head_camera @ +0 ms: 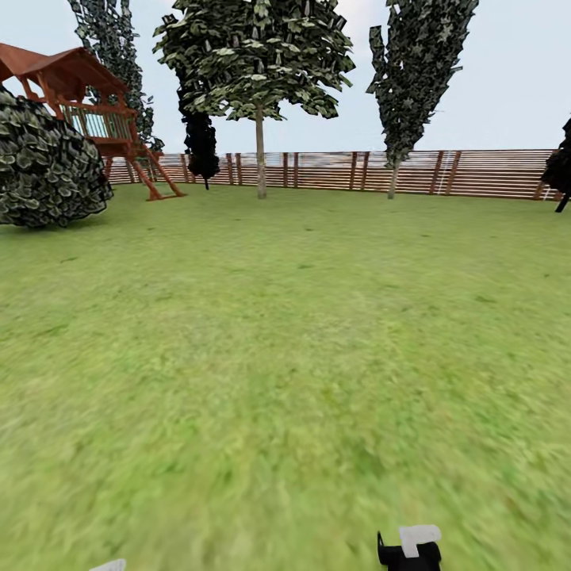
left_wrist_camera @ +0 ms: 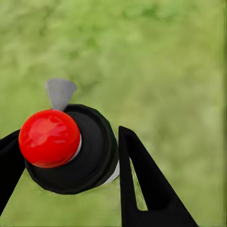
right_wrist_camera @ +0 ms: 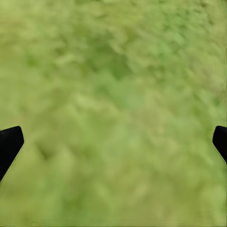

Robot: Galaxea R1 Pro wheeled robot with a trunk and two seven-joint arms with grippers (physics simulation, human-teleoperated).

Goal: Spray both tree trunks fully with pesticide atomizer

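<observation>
The left gripper (left_wrist_camera: 66,165) has its jaws closed around the red-capped pesticide atomizer (left_wrist_camera: 71,146) above the floor (left_wrist_camera: 165,61), while the right gripper (right_wrist_camera: 113,144) hangs with jaws spread wide, empty.

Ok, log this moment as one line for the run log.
left gripper: shut on sprayer | right gripper: open over grass | two trees far ahead by fence

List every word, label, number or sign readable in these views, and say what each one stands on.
None: no readable text anywhere.
The atomizer between the left pincer's fingers shows a plain red knob and black cap, no label.
The fence, the play tower and the grass carry no signs or numbers.
</observation>
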